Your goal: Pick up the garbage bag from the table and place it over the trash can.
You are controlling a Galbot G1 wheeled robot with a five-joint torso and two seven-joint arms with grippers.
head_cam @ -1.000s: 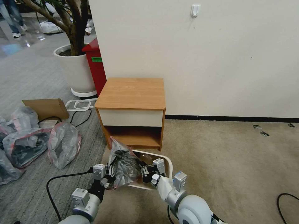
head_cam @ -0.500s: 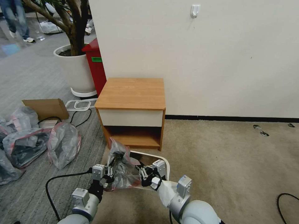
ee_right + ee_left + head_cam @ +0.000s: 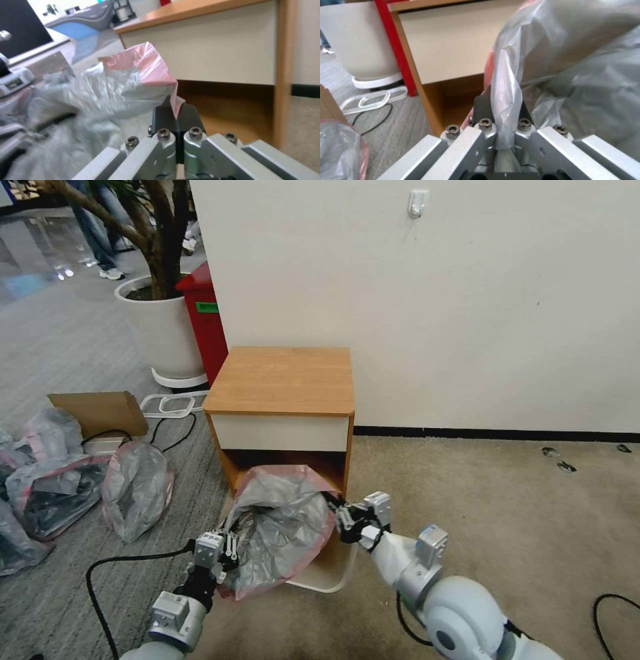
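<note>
The garbage bag [image 3: 280, 527], thin grey plastic with a pinkish-red rim, hangs spread wide between my two grippers just in front of the table [image 3: 283, 380]. My left gripper [image 3: 223, 557] is shut on its near-left edge; in the left wrist view a fold of the garbage bag [image 3: 506, 100] is pinched between the fingers. My right gripper [image 3: 343, 517] is shut on the far-right rim, and the right wrist view shows the garbage bag's pink corner [image 3: 156, 70] clamped between the black pads. The cream trash can [image 3: 330, 573] stands under the bag, mostly covered, with its near-right corner showing.
Stuffed grey-pink bags [image 3: 137, 487] and a flat cardboard box [image 3: 100, 410] lie on the floor to the left. A red bin [image 3: 203, 320] and a white plant pot [image 3: 160, 330] stand behind the table by the wall. Open carpet stretches to the right.
My grippers have moved apart, the right one going right and toward the table. The bag has gone from a bunched clump to a wide spread sheet that covers most of the trash can.
</note>
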